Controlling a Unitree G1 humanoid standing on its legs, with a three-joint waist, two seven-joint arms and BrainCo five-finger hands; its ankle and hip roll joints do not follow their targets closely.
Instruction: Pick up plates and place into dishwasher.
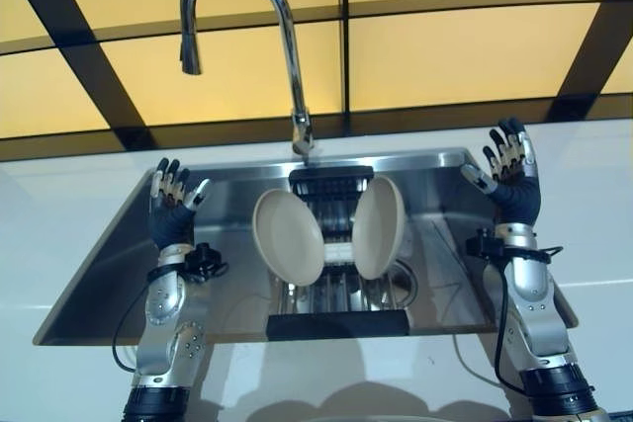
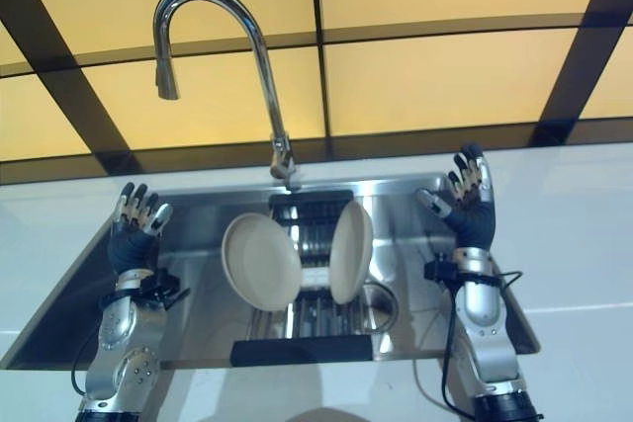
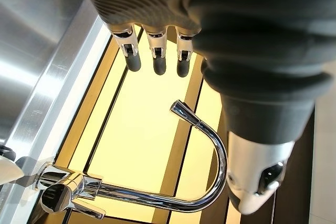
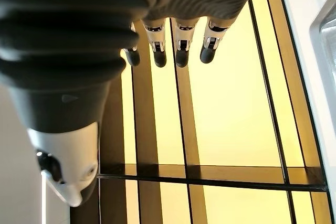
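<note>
Two cream plates stand on edge in a dark rack (image 1: 336, 323) inside the steel sink (image 1: 109, 264). The left plate (image 1: 288, 237) leans with its face toward me; the right plate (image 1: 379, 227) tilts toward it. My left hand (image 1: 172, 201) is raised over the sink's left side, fingers straight and holding nothing. My right hand (image 1: 510, 173) is up at the sink's back right corner, open and empty as well. Both hands are apart from the plates. The left wrist view shows straight fingers (image 3: 156, 56), and the right wrist view shows fingers (image 4: 181, 51) held the same way.
A curved chrome faucet (image 1: 287, 37) rises behind the sink, its spout hanging over the left half. White counter (image 1: 593, 205) surrounds the sink. Behind it stands a yellow panelled wall with dark bars (image 1: 435, 56). A round drain (image 1: 401, 284) lies under the rack's right end.
</note>
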